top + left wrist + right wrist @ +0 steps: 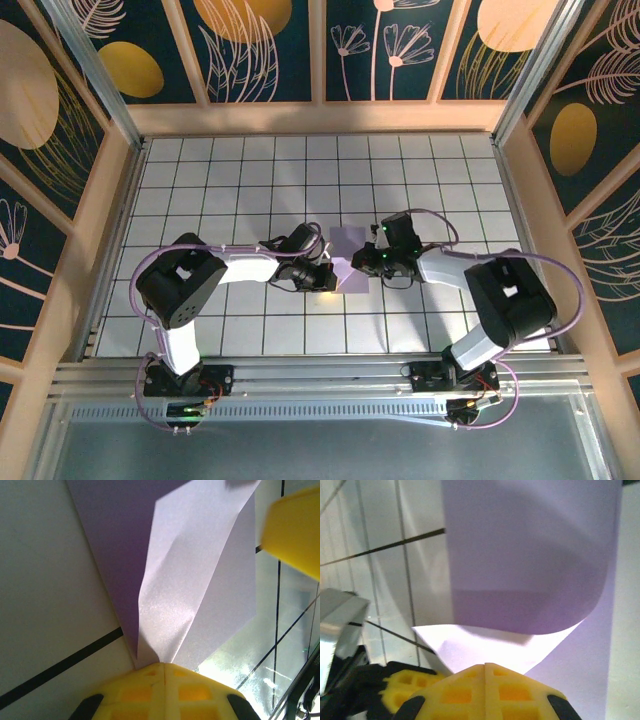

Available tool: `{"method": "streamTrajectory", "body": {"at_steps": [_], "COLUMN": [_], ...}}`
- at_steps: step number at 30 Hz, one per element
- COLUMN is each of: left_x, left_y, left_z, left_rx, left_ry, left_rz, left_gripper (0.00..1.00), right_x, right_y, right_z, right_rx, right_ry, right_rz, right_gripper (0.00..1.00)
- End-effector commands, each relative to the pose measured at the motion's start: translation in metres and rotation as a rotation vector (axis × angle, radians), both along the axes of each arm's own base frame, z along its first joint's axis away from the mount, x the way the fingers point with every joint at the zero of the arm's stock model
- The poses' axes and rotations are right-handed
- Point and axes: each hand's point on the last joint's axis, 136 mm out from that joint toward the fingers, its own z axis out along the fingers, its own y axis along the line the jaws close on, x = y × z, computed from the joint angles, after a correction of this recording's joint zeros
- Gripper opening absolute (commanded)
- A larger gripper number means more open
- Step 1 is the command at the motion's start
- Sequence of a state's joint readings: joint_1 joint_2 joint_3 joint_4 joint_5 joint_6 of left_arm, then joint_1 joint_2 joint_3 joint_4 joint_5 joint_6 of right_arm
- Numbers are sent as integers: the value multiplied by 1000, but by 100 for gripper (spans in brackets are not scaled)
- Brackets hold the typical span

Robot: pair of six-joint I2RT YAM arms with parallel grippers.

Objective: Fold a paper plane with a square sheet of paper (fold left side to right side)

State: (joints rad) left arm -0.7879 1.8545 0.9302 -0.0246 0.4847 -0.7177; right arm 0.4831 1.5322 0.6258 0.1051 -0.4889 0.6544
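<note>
The lavender square sheet of paper lies mid-table between my two arms, partly lifted and curled over itself. My left gripper is shut on the sheet's near-left corner. In the left wrist view its yellow fingertips meet on the paper, which rises in a creased flap. My right gripper is shut on the lifted flap. In the right wrist view the shut tips pinch a pale corner while the sheet bows over above. The paper plane is not yet made.
The white grid-tiled table is ringed by wooden walls. The right gripper's yellow finger shows close by in the left wrist view. The left gripper's yellow finger shows low left in the right wrist view.
</note>
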Motion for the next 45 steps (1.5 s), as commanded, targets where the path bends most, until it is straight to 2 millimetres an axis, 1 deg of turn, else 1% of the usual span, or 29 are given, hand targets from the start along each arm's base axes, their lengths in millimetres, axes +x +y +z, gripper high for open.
{"method": "streamTrajectory", "body": {"at_steps": [1,4,5,6,8,14,19,26,33,37,40,41,45], "left_x": [-8,-8,-8,-8,-7,-7,-7,-8,-11,-13,-15,-15,-16], "left_y": [11,11,11,11,11,10,10,14,19,22,24,25,26], "left_z": [-20,-22,-22,-22,-22,-21,-20,-22,-25,-27,-28,-29,-29], "left_rx": [90,96,97,99,100,109,115,136,157,164,169,170,172], "left_ry": [25,24,23,24,23,20,18,25,36,44,50,50,51], "left_rz": [-7,-6,-6,-6,-5,-9,-8,2,9,17,21,21,19], "left_gripper": [0,0,0,0,0,0,0,0,0,0,0,0,0], "right_x": [-15,-23,-22,-27,-28,-23,-19,-18,-17,-13,-12,-4,5], "right_y": [-2,7,7,13,18,30,35,28,11,2,2,-6,-12], "right_z": [0,0,0,-1,-3,-8,-13,-29,-45,-47,-45,-44,-40], "right_rx": [-15,3,6,6,2,-4,-9,-75,-155,-177,-174,-171,-156], "right_ry": [-13,-10,-13,-10,-8,-8,2,34,60,54,43,39,22], "right_rz": [17,32,27,46,58,97,110,103,83,65,74,44,32], "right_gripper": [0,0,0,0,0,0,0,0,0,0,0,0,0]}}
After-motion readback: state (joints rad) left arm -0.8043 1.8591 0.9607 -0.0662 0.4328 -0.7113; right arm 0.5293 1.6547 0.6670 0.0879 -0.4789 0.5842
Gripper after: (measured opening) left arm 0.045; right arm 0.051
